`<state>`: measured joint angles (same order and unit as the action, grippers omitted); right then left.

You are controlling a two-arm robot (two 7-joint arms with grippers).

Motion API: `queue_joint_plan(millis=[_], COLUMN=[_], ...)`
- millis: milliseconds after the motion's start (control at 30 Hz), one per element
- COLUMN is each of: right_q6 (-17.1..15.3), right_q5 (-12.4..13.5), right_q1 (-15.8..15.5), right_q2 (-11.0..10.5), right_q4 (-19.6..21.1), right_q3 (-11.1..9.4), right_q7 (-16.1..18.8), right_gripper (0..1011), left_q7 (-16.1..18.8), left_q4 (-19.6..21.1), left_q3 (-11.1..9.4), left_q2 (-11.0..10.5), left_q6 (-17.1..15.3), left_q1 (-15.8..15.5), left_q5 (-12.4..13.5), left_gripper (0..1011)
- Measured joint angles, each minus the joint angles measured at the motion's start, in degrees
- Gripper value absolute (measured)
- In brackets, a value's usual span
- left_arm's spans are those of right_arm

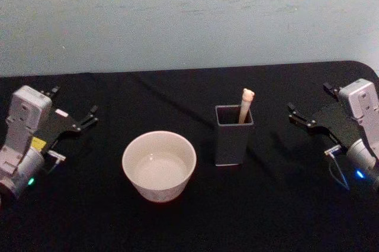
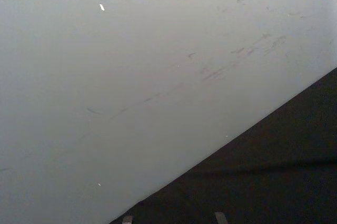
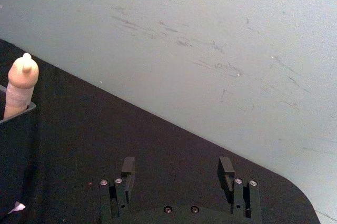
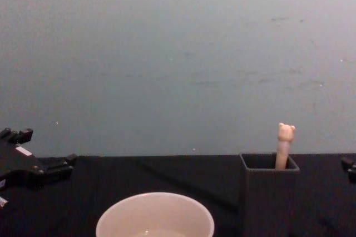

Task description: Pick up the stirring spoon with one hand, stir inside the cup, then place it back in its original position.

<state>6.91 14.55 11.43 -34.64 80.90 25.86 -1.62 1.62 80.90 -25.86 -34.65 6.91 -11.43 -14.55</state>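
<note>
The stirring spoon (image 1: 246,104) stands upright in the dark grey square holder (image 1: 231,145), right of the table's centre; only its beige handle with the bear head shows above the rim. The cream-white cup (image 1: 157,190) sits to the holder's left, nearer the front. My left gripper (image 1: 89,117) rests open at the far left of the table, well clear of the cup. My right gripper (image 1: 296,116) rests open at the far right, apart from the holder. In the right wrist view the right gripper (image 3: 177,169) is open, with the spoon (image 3: 21,84) and the holder (image 3: 16,145) off to one side.
A black cloth covers the table (image 1: 189,228), whose back edge meets a pale scuffed wall (image 1: 189,15). The table's rounded right corner lies just behind my right gripper. Bare cloth separates each gripper from the cup and holder.
</note>
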Motion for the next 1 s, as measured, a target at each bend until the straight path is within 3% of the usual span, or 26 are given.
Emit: queue_joint_plan(millis=[1000], right_q6=[-0.01], right_q5=[0.00], right_q1=[0.00], right_q2=[0.00], right_q4=[0.00], right_q3=[0.00], right_q7=[0.00], right_gripper=[1002], left_q7=[0.00], left_q4=[0.00], left_q3=[0.00], left_q2=[0.00], left_q6=[0.00], left_q1=[0.00], left_q5=[0.00], left_gripper=[1001])
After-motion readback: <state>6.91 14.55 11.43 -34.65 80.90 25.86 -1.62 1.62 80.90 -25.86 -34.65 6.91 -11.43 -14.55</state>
